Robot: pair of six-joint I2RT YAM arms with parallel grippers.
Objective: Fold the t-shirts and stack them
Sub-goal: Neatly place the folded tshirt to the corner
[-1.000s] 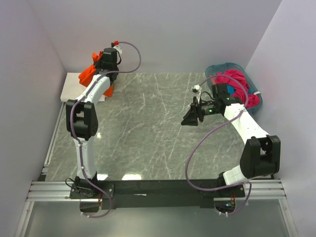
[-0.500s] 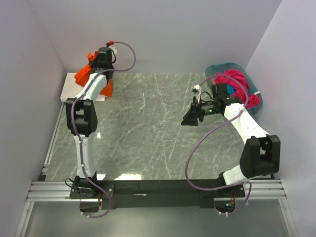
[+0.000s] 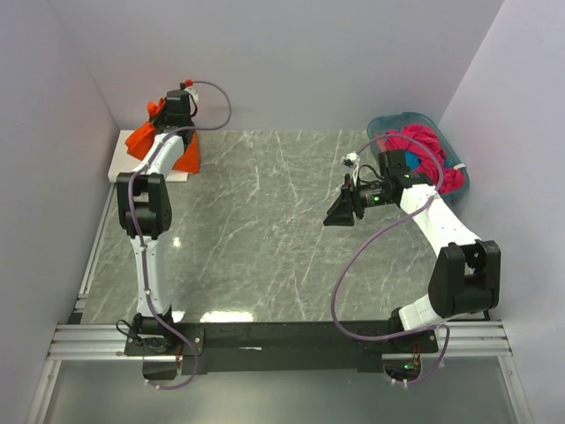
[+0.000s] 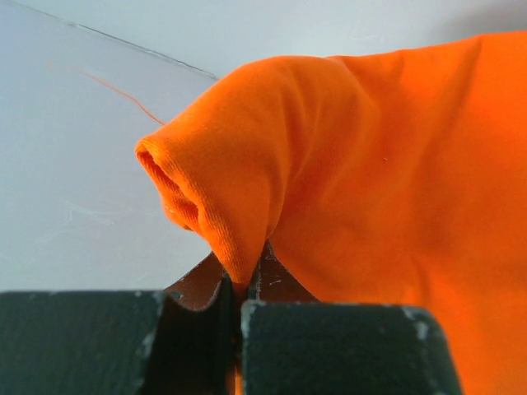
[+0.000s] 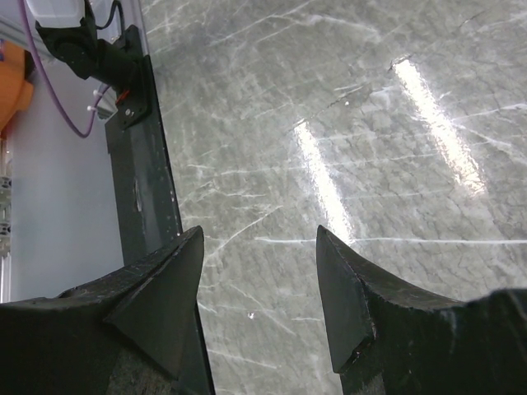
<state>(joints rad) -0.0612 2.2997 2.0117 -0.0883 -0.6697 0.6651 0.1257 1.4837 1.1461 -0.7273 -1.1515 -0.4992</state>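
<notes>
At the far left corner my left gripper (image 3: 166, 113) is shut on a fold of the bright orange t-shirt (image 3: 141, 140), which hangs bunched below it over a white slab. In the left wrist view the orange t-shirt (image 4: 370, 181) fills the right side, and a hemmed fold of it is pinched in my left gripper (image 4: 239, 284). More t-shirts, magenta ones (image 3: 422, 141), are heaped in the basket at the far right. My right gripper (image 3: 339, 212) hovers open over the bare table, right of centre; in its wrist view the right gripper (image 5: 259, 247) has nothing between its fingers.
A teal plastic basket (image 3: 386, 124) stands at the far right corner against the wall. A white slab (image 3: 121, 164) lies at the far left under the orange cloth. Grey walls close in on three sides. The grey marble table (image 3: 265, 230) spreads between the arms.
My left gripper has carried the orange t-shirt a little left and toward the back corner. The right arm has not moved.
</notes>
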